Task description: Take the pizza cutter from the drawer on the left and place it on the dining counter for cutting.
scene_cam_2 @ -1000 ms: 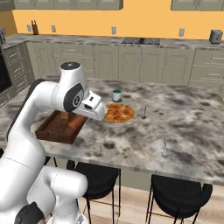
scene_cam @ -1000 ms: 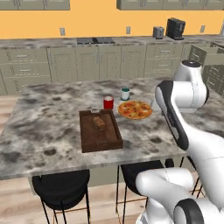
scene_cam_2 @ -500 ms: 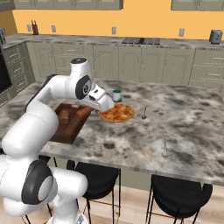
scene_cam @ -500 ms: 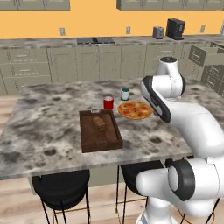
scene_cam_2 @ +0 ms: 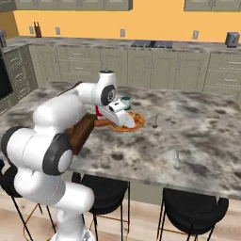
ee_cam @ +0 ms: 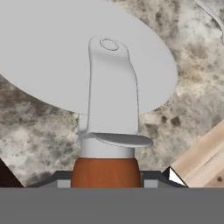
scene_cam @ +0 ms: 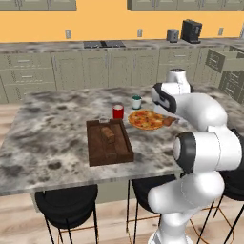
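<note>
We hold the pizza cutter, a hard, light, round grey metal wheel, by its fat brown wooden handle, jaws closed tight on it above the marble counter.

No legible text, labels, brand marks, numbers or signs in any view. Checked the red can and the green-banded jar at frame centre of the left base view: surfaces plain or too small to read. Pizza cutter blade, upper half of the hand view: bare grey metal, unmarked.
</note>
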Controlling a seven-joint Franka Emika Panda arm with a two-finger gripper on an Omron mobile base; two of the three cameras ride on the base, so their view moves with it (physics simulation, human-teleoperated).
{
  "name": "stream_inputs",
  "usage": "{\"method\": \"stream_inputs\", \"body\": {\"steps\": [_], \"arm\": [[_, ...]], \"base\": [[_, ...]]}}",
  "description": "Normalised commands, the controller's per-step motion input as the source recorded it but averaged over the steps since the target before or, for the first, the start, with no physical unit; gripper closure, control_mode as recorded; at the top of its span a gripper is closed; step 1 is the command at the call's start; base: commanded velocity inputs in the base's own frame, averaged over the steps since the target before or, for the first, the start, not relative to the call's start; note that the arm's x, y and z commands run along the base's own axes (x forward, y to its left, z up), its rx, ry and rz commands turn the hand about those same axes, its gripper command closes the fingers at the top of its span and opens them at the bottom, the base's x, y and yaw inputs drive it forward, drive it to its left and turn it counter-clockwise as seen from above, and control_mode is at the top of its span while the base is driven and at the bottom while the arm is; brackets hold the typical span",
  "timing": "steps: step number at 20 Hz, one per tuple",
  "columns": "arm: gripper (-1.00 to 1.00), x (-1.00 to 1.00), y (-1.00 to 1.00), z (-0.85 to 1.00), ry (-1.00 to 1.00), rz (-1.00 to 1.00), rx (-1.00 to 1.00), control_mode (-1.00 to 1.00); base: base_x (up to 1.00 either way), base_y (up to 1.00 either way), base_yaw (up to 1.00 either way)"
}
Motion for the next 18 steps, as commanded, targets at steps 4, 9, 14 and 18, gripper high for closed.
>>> {"method": "stream_inputs", "body": {"steps": [4, 9, 14, 18], "arm": [[1.0, 0.62, -0.25, -0.25, 0.13, -0.03, 0.0, -1.0], [1.0, 0.51, -0.05, -0.59, -0.01, 0.0, 0.0, -1.0], [1.0, 0.24, -0.17, -0.77, -0.06, 0.0, 0.0, -1.0], [1.0, 0.23, -0.17, -0.65, -0.09, 0.0, 0.0, -1.0]], "base": [[0.0, 0.0, 0.0], [0.0, 0.0, 0.0], [0.0, 0.0, 0.0], [0.0, 0.0, 0.0]]}}
